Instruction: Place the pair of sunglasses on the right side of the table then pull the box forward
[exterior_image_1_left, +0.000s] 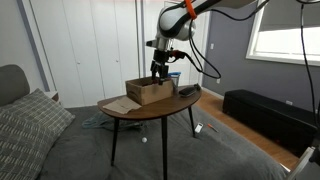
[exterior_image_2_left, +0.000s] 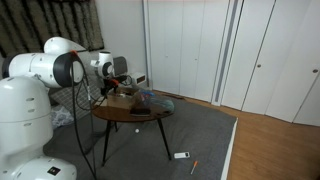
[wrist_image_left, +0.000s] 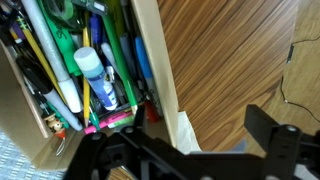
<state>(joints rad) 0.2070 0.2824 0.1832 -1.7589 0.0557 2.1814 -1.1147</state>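
The brown cardboard box (exterior_image_1_left: 149, 91) stands in the middle of the small dark wooden table (exterior_image_1_left: 172, 106). In the wrist view the box (wrist_image_left: 158, 60) is full of pens and markers. My gripper (exterior_image_1_left: 159, 71) hangs right over the box's edge. In the wrist view its fingers (wrist_image_left: 200, 118) are apart and straddle the box's side wall, one inside the box and one outside over the tabletop (wrist_image_left: 240, 50). The dark sunglasses lie on the table beside the box, apart from the gripper.
A flat tan sheet (exterior_image_1_left: 118, 104) lies on the table on the box's other side. A grey couch cushion (exterior_image_1_left: 30, 125) is close to the table. A dark bench (exterior_image_1_left: 268, 115) stands by the wall. Small items lie on the floor (exterior_image_2_left: 182, 156).
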